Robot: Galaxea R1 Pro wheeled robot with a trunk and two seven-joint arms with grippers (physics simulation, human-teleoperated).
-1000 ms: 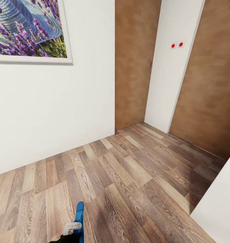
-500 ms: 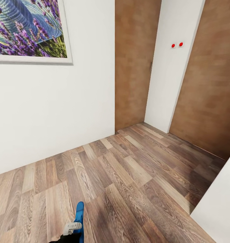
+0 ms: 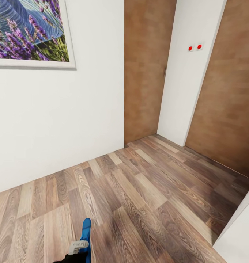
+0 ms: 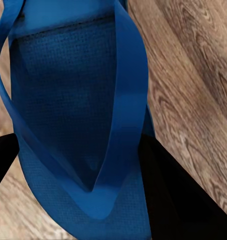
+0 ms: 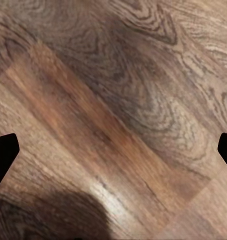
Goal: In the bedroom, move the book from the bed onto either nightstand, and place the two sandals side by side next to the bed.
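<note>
One bright blue sandal (image 3: 86,232) hangs over the wood-plank floor at the bottom of the head view, held by my left gripper (image 3: 80,247). In the left wrist view the sandal (image 4: 68,95) with its thin straps lies between the two dark fingers (image 4: 166,195), and the left gripper (image 4: 83,180) is shut on it. My right gripper (image 5: 113,150) is open over bare floor, its dark fingertips (image 5: 2,152) far apart with nothing between them. The book, the bed and the nightstand are out of view.
A white wall with the lavender picture (image 3: 29,33) stands ahead on the left. Brown doors (image 3: 146,73) flank a white pillar with two red dots (image 3: 195,47). A white wall corner (image 3: 241,237) juts in at the lower right. Plank floor (image 3: 139,190) lies open ahead.
The whole head view has shifted a little, so the camera has moved. The sandal stays held in my left gripper at the same spot in the picture.
</note>
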